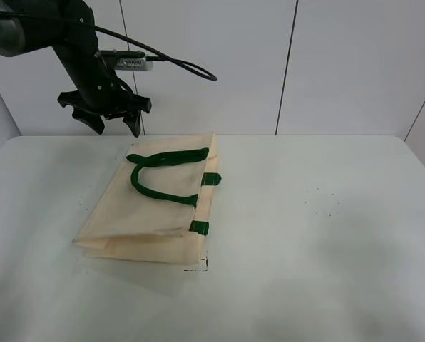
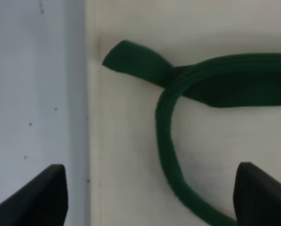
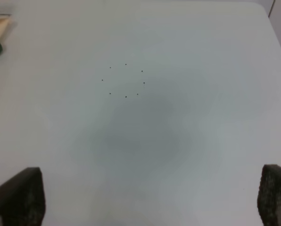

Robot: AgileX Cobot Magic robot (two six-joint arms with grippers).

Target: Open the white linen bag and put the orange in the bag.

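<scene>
Flat cream-white cloth bag (image 1: 152,206) lies just below your left gripper (image 1: 105,117), upper left of the frame, jaws wide open over its dark green strap handle (image 2: 166,141). Right jaws also open, holding nothing.

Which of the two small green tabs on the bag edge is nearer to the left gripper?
The far tab, beside the handle loop; the other tab is nearer the bag's front corner.

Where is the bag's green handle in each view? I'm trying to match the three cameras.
Exterior high: the green handle lies looped on the white linen bag, left of centre.
Left wrist: it curves across the cloth.
Right wrist: handle not visible.
Shared landmark: the bag; its corner shows at the right wrist picture's edge.
</scene>
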